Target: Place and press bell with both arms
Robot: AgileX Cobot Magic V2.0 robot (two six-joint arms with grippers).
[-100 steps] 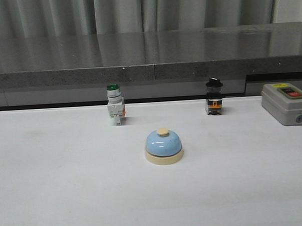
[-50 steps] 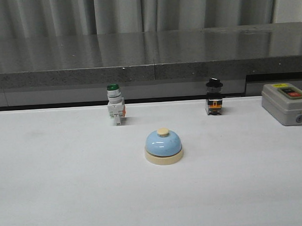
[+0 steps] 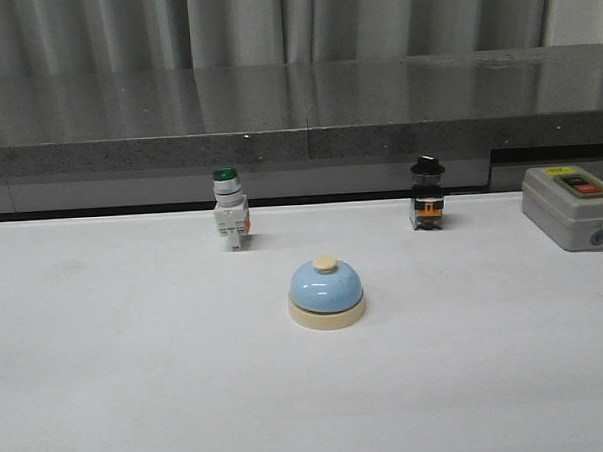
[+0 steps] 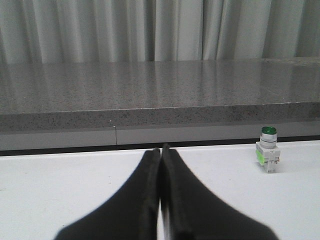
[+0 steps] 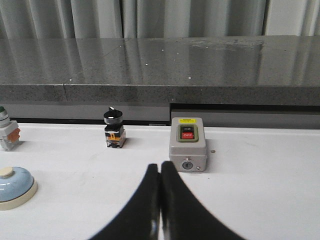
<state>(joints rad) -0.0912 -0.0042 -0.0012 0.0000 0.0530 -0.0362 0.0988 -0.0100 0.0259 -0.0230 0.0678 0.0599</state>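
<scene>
Soft, even overhead light is filling all three views, casting only faint shadows on the white table (image 3: 139,393). The grey ledge (image 3: 296,101) is showing pale glare, and both wrist views are blurring near the lens.

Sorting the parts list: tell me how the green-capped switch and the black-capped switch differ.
The green-capped switch has a white body under a round green cap; the black-capped switch has a dark body with an orange patch. The green one stands left and farther back than the bell's far side; the black one stands right. Its cap flares wider than its body. Both stand upright on the white table, untouched.
</scene>
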